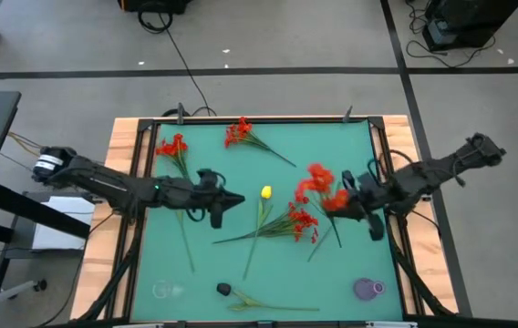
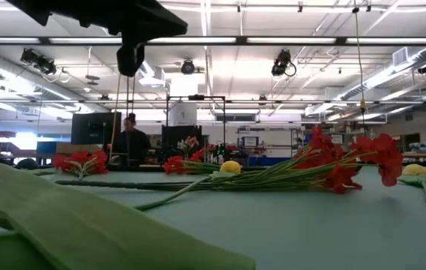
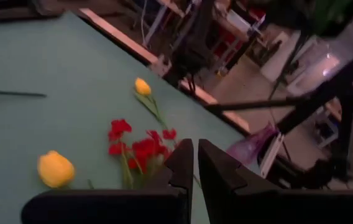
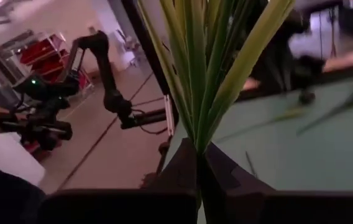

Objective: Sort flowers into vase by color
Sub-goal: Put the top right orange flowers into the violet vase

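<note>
Right gripper at 3 o'clock of the green mat, clamped on a red spray's green stems, blooms lifted off the mat, prob. for carry to the purple vase at 5 o'clock. Left gripper hovering near centre w/ jaws nearly closed, nothing held, likely waiting just beside the yellow tulip. Other red sprays at 11 and 12 o'clock, dark-headed flower at 6, clear glass vase at 7, none sorted yet.

Left gripper: fingers seen nearly closed, nothing between them
Yellow tulip head: seen near the fingers, on the green mat
Red blooms: clustered beside it; second yellow head seen beyond
Purple vase: seen at the mat's edge
</note>
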`<state>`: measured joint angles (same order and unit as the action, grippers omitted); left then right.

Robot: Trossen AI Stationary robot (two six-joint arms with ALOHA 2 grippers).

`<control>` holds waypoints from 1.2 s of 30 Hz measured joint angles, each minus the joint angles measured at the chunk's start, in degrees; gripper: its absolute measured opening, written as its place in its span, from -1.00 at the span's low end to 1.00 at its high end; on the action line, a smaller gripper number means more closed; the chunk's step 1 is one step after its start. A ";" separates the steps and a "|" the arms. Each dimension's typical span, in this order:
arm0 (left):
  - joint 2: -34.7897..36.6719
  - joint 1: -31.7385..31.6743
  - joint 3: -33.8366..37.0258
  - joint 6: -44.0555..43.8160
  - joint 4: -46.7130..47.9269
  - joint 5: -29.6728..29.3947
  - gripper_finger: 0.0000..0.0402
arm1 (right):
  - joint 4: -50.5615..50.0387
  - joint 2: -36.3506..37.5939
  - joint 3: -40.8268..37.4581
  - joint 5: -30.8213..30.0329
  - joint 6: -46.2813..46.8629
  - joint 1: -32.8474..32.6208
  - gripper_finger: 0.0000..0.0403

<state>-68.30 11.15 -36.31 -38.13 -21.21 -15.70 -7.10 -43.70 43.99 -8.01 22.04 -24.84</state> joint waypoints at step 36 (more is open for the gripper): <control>-4.16 6.41 -2.26 -6.16 5.14 -6.38 -0.86 | 24.50 -2.44 -15.16 -22.28 -21.71 -50.31 -0.96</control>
<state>-72.47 17.56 -38.57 -44.29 -16.08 -22.09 17.40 -46.14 28.83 -30.30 0.33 -75.16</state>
